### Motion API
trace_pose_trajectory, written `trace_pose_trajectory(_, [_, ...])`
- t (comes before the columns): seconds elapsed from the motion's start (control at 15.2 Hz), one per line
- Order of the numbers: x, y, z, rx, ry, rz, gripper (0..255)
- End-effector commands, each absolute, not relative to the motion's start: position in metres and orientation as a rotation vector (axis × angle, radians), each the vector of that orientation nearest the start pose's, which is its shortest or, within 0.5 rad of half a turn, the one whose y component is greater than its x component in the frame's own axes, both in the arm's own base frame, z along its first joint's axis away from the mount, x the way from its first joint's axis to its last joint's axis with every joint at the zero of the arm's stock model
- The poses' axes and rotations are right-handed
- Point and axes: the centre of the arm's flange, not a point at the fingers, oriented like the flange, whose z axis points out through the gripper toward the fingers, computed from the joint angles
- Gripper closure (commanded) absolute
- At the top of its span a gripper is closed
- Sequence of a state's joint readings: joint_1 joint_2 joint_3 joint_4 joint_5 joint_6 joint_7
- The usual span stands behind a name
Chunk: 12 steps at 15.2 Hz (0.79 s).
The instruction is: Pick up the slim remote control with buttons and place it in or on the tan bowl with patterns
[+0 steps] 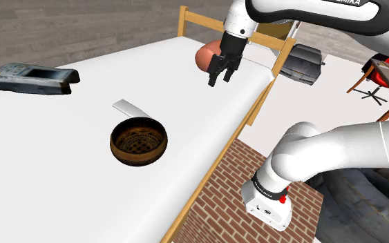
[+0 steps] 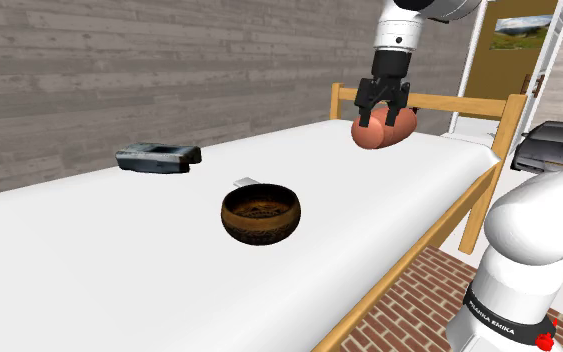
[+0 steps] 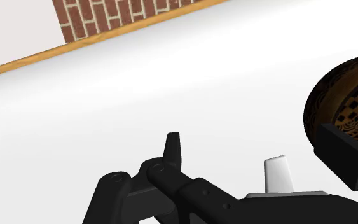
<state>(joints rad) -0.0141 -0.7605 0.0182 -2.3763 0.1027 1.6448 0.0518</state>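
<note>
Lettering reads FRANKA EMIKA in white on the black band of the arm's base link, and the tail of the same name runs along the upper arm at the shoulder view's top edge. Farthest to the shoulder view's left, a grey handset-like device lies flat on the white bed. To its right lies the slim remote control, a plain white, thin, narrow strip on which no buttons can be made out. It rests flat on the bed just beside the bowl, on the bowl's far side in the second exterior view; whether the two touch cannot be told. The bowl is dark brown rather than tan, upright, with banded patterns on its wall and a checkered lattice at its bottom. Further right the black gripper hangs above the bed near the wooden headboard, its fingers spread apart with nothing between them. A reddish-brown rounded thing shows behind it. Beyond the bed's light wooden rail is brick-patterned floor, and a dark boxy thing sits past the bed's corner.
</note>
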Motion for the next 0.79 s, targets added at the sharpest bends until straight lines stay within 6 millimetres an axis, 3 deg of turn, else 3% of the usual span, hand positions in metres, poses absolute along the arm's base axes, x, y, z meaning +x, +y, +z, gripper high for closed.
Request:
trace_pose_trajectory(0.0, [0.320,0.013,0.580,-3.049,0.089,-0.041,0])
trace_pose_trajectory(0.73, [0.436,0.068,0.506,-3.080,-0.024,-0.030,0])
